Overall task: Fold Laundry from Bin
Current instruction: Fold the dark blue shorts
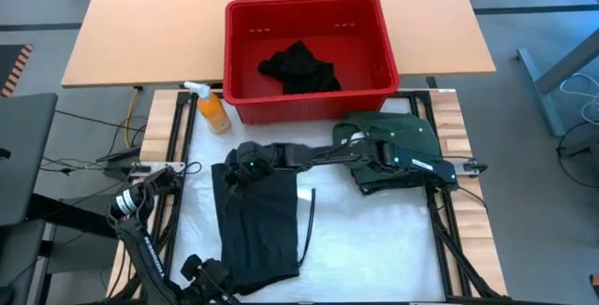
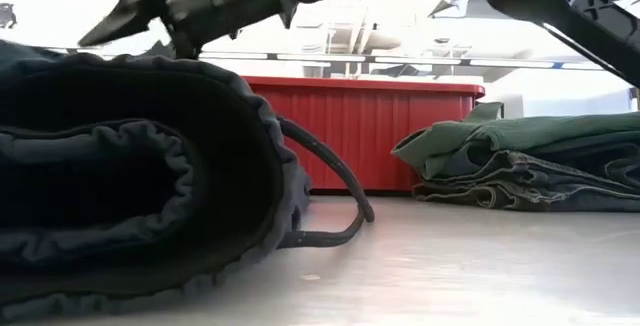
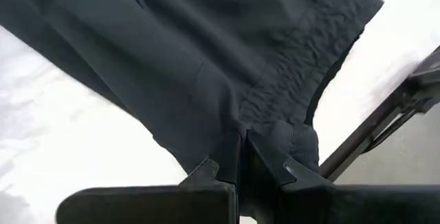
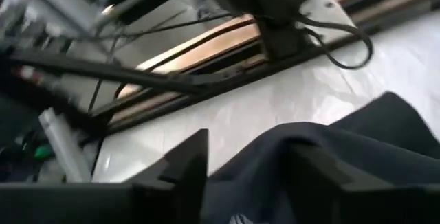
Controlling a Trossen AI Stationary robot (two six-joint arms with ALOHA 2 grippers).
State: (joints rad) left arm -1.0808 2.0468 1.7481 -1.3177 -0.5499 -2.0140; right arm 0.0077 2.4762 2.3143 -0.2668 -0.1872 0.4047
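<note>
We are pinching the limp black garment (image 1: 255, 225) at its near edge with the left gripper (image 3: 240, 172), jaws shut; the right gripper (image 1: 245, 167) is hovering spread-fingered above its far end, opposite the thick elastic waistband.

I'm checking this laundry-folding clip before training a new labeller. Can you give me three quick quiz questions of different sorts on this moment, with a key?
1. True or false: the large red ribbed plastic bin is empty.
2. Which gripper is clamped on the dark charcoal cloth garment on the white mat: A) left gripper B) right gripper?
3. Fill in: the small orange spray bottle stands just outside the bin's front-____ corner in the high view.

Key: 1 false, a crumpled black cloth lies inside; 2 A; 3 left.
</note>
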